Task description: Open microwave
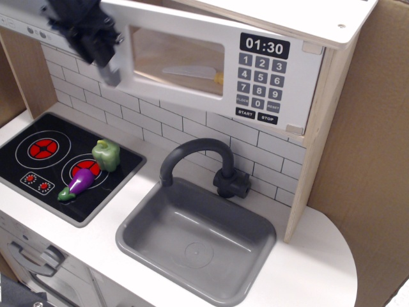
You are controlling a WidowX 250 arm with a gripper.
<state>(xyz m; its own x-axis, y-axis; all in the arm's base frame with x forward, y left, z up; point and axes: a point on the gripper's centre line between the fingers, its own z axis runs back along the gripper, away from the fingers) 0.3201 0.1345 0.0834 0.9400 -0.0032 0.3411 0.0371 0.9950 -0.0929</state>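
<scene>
Microwave (255, 70) of pale wood sits above the back edge of the bench toward the right, its white door (204, 67) swung partly outward on the left side so a gap shows behind it. Black gripper (89, 32) hangs at the door's left end over the grey bar handle (110, 69); whether its fingers pinch the handle cannot be told, since the black body hides them. Through the clear window a pale knife-like shape and something yellow show. Below, a grey sink (195, 240) with a dark curved tap (198, 160) fills the bench's middle. At the left edge a black hob (48, 157) carries a green pepper (106, 155) and a purple aubergine (78, 185).
</scene>
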